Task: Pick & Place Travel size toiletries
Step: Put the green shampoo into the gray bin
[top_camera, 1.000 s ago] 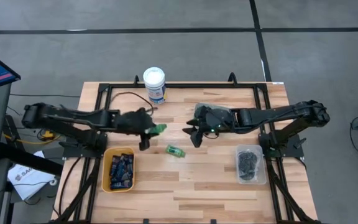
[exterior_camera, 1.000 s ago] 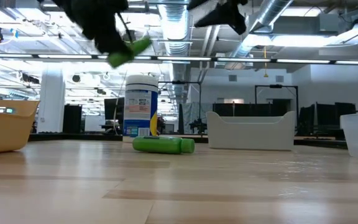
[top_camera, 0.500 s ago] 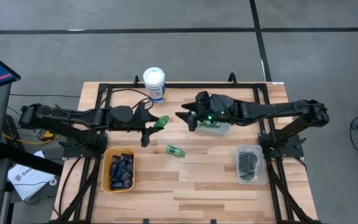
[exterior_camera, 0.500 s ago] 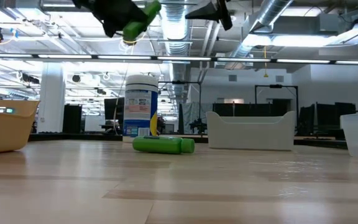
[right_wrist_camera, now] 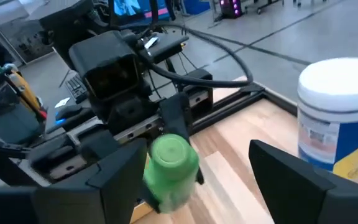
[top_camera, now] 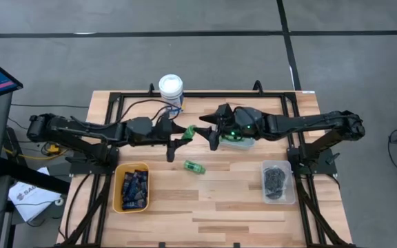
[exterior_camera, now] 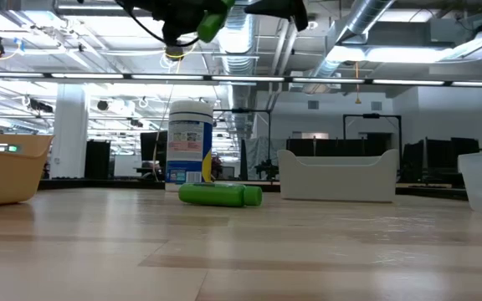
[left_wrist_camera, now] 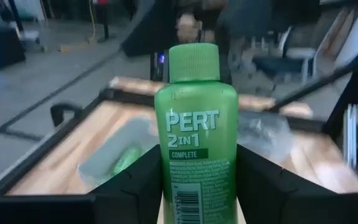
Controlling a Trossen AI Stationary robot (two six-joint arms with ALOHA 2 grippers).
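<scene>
I am looking down at the table and I am seeing both arms reaching toward each other over the middle, in the air. The left gripper [top_camera: 185, 133] is holding a small green bottle [top_camera: 190, 130] between its two fingers, with the cap pointing toward the other arm. In the left wrist view the bottle [left_wrist_camera: 196, 130] is standing upright between the fingers [left_wrist_camera: 135, 180], and the fingers are pressing on both of its sides.

The right gripper [top_camera: 211, 129] is sitting just beside the cap end of this bottle. Its fingers are standing wide apart and are not touching anything. In the right wrist view I am seeing the green cap [right_wrist_camera: 170, 160] in the gap between the two spread fingers [right_wrist_camera: 114, 168].

A second green bottle [top_camera: 195, 166] is lying on its side on the wood, near the middle of the table and below the two grippers. In the low view this bottle [exterior_camera: 219, 195] is lying in front of a tall white canister [exterior_camera: 190, 142].

A yellow bin [top_camera: 118, 189] near the left arm is holding dark flat tubes [top_camera: 134, 189]. A clear bin [top_camera: 292, 180] near the right arm is holding dark round tins [top_camera: 276, 180]. A white tray [top_camera: 238, 142] is lying under the right arm.
</scene>
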